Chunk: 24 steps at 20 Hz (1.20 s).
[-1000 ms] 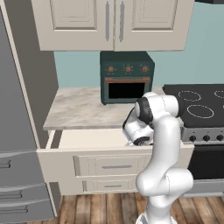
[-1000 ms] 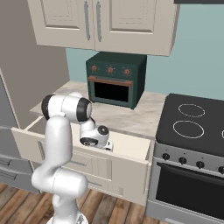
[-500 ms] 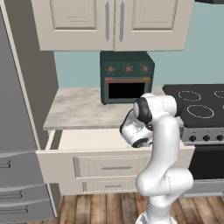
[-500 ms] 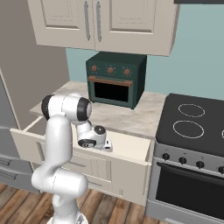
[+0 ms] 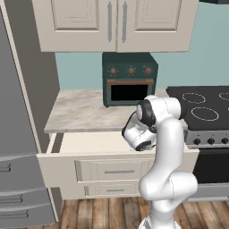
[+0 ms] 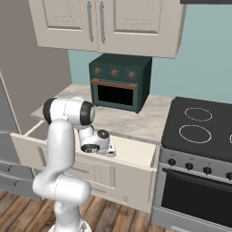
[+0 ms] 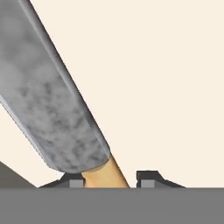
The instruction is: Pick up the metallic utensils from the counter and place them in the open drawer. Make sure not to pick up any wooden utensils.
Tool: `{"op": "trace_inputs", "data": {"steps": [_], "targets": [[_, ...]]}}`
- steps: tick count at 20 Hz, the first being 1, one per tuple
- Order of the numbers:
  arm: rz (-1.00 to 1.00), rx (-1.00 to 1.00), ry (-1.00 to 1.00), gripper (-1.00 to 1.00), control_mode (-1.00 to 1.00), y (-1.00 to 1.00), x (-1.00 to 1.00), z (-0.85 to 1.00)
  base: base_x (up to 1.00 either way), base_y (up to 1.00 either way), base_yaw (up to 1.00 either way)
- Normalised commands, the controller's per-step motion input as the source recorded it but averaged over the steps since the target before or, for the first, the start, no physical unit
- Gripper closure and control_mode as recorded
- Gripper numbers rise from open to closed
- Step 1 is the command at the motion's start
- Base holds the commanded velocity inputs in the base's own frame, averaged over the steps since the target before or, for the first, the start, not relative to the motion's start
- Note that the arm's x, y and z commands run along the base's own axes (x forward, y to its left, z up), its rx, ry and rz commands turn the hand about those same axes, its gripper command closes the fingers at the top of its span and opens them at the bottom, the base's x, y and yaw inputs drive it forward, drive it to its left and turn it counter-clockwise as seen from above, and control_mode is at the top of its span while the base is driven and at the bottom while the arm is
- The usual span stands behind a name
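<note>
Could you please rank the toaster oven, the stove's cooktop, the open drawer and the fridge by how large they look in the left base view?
1. fridge, cut off by the left edge.
2. open drawer, widest of the rest.
3. toaster oven and cooktop: look alike; the cooktop runs off the right edge and the arm overlaps it, so I won't rank them.

The knife (image 7: 65, 109) runs off the hand view's top and left edges, its tip cut away. Its orange handle vanishes below, between 2 fingertips (image 7: 148, 178) barely showing. The arm hides part of the open drawer (image 5: 89, 142).
</note>
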Motion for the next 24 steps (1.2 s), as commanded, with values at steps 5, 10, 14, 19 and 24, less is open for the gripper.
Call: {"op": "trace_inputs", "data": {"steps": [5, 10, 14, 19, 24], "targets": [[0.00, 0.00, 0.00, -1.00, -1.00, 0.00, 0.00, 0.00, 0.00, 0.00, 0.00], [0.00, 0.00, 0.00, -1.00, -1.00, 0.00, 0.00, 0.00, 0.00, 0.00, 0.00], [0.00, 0.00, -0.09, -1.00, -1.00, 0.00, 0.00, 0.09, 0.00, 0.00, 0.00], [0.00, 0.00, -0.12, -1.00, -1.00, 0.00, 0.02, 0.34, 0.00, 0.00, 0.00], [0.00, 0.00, -0.07, -1.00, -1.00, 0.00, -0.07, 0.24, 0.00, 0.00, 0.00]]}}
